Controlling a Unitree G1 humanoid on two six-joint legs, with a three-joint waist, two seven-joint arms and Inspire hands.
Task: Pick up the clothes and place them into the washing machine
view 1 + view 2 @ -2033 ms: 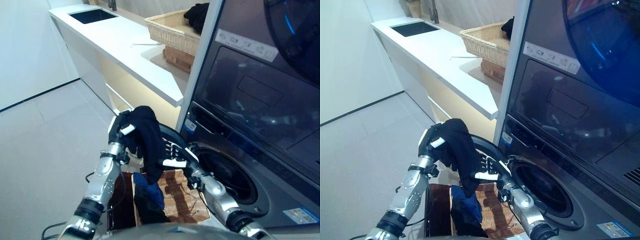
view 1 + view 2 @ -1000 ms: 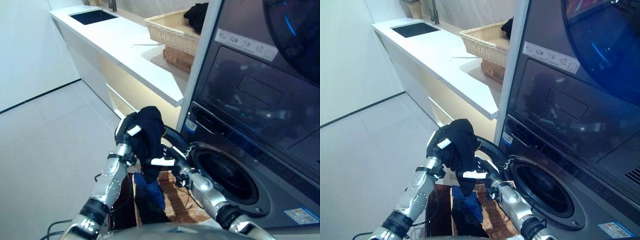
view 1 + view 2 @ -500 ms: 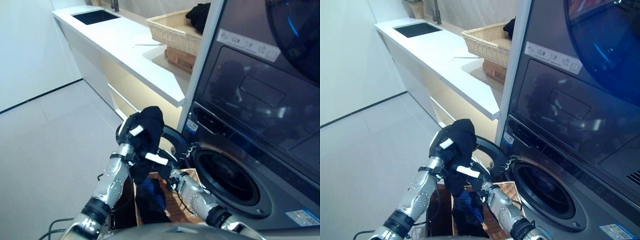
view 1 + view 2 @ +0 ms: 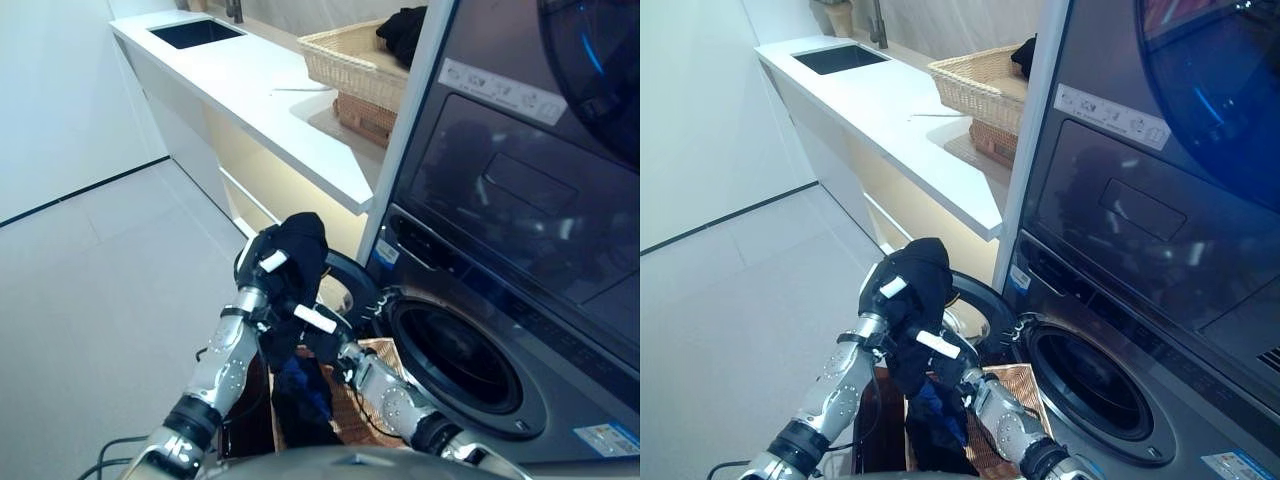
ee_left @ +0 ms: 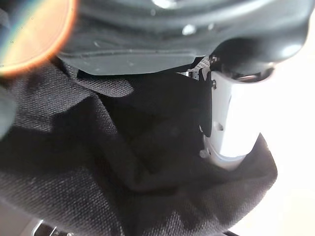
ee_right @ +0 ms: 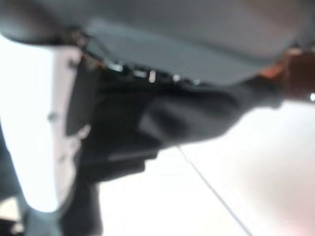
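Left hand [image 4: 262,268] curled round black garment [image 4: 296,262], held left of washing machine [image 4: 470,370] opening. Right hand [image 4: 322,331] against garment's underside; finger state unclear.

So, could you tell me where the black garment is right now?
The black garment is held up in the left hand, with the right hand on its lower part, above the brown basket, left of the washing machine's open drum.

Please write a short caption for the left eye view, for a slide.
The robot's left hand holds a black garment, the right hand against it, beside the open washing machine.
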